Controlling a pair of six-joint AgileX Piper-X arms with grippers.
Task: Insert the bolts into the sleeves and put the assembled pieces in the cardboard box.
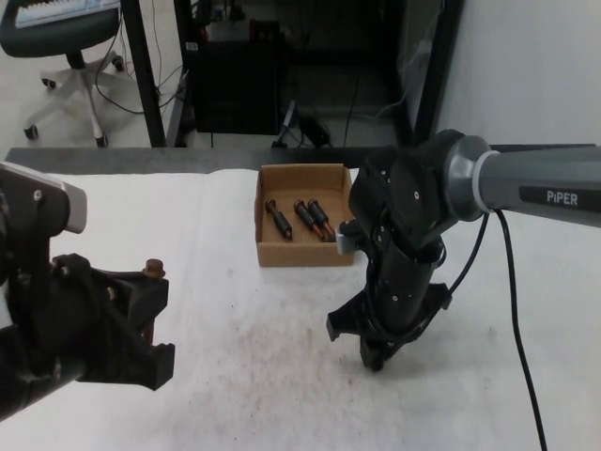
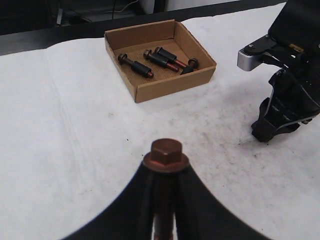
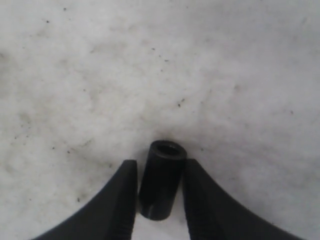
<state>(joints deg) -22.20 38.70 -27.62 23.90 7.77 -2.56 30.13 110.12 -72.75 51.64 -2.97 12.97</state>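
Sitting clamped in the right end effector is the sleeve.

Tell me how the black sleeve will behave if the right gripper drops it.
The sleeve is a smooth cylinder, so it would probably roll. It looks rigid, unlikely to crush. The fuzzy bench cover may slow it.

High and left wrist views share the cardboard box.

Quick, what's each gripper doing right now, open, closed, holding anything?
Left gripper: closed on a bolt.
Right gripper: closed on a black sleeve.
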